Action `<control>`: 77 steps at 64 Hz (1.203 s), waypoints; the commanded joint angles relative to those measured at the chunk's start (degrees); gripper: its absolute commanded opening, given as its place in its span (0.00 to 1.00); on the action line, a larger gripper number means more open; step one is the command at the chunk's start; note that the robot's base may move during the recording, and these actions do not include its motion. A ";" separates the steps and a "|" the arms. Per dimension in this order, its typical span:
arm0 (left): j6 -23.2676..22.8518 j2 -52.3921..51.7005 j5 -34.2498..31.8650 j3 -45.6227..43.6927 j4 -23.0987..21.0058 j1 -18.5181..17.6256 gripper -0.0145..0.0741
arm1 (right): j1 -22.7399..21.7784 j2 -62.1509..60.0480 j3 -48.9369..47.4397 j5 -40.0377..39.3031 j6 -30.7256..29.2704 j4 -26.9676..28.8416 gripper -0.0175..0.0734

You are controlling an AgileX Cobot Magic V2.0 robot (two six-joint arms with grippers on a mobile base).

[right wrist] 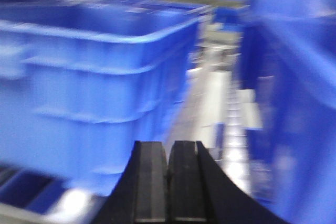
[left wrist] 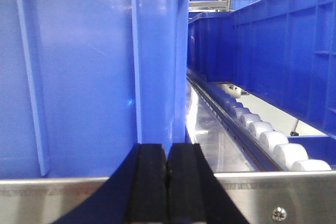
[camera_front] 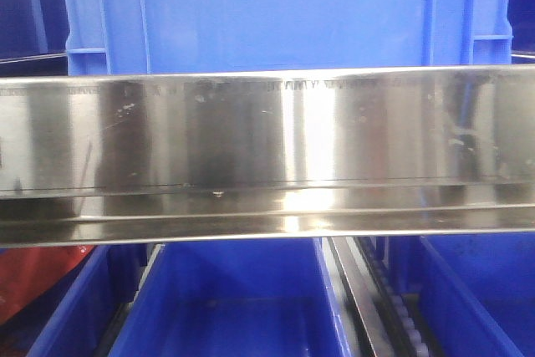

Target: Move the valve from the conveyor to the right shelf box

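left pincer (left wrist: pixel 167 182) pressed together, empty | right pincer (right wrist: pixel 168 182) pressed together, empty | front view: four blue bins (camera_front: pixel 284 14)

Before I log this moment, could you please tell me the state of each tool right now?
Left tool: closed, holding nothing visible.
Right tool: closed, holding nothing visible.

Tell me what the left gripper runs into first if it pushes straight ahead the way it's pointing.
Most likely the blue bin. The left gripper, jaws pressed together and empty, points at the bin's corner rib just beyond the steel shelf rail. The roller lane to the right looks open, but depth is hard to judge here.
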 commanded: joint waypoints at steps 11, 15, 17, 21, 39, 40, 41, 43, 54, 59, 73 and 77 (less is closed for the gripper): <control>0.01 -0.29 -1.08 -0.06 -0.42 0.22 0.04 | -9.15 -8.27 9.24 -6.13 -0.31 2.17 0.01; 0.01 -0.29 -1.08 -0.06 -0.42 0.22 0.04 | -10.09 -10.14 12.76 -8.12 -0.31 2.49 0.01; 0.01 -0.29 -1.08 -0.06 -0.42 0.22 0.04 | -10.39 -11.00 14.33 -9.02 -0.31 2.49 0.01; 0.01 -0.29 -1.08 -0.06 -0.42 0.22 0.04 | -10.81 -12.65 17.37 -10.79 -0.31 2.49 0.01; 0.01 -0.29 -1.08 -0.06 -0.42 0.22 0.04 | -10.37 -17.71 27.02 -17.09 -0.31 3.22 0.01; 0.01 -0.29 -1.08 -0.06 -0.42 0.22 0.04 | -10.38 -17.71 27.02 -17.11 -0.31 3.22 0.01; 0.01 -0.29 -1.08 -0.06 -0.42 0.22 0.04 | -10.25 -17.71 27.02 -16.13 -0.31 3.22 0.01; 0.01 -0.29 -1.08 -0.06 -0.42 0.22 0.04 | -9.98 -17.71 27.02 -15.64 -0.31 3.22 0.01; 0.01 -0.29 -1.08 -0.06 -0.42 0.22 0.04 | -9.66 -17.71 27.02 -16.02 -0.31 3.22 0.01; 0.01 -0.29 -1.08 -0.06 -0.42 0.22 0.04 | -9.66 -17.71 27.02 -16.14 -0.31 3.22 0.01; 0.01 -0.29 -1.08 -0.06 -0.42 0.22 0.04 | -9.66 -17.71 27.02 -16.14 -0.31 3.22 0.01; 0.01 -0.29 -1.08 -0.06 -0.42 0.22 0.04 | -9.66 -17.71 27.02 -16.14 -0.31 3.22 0.01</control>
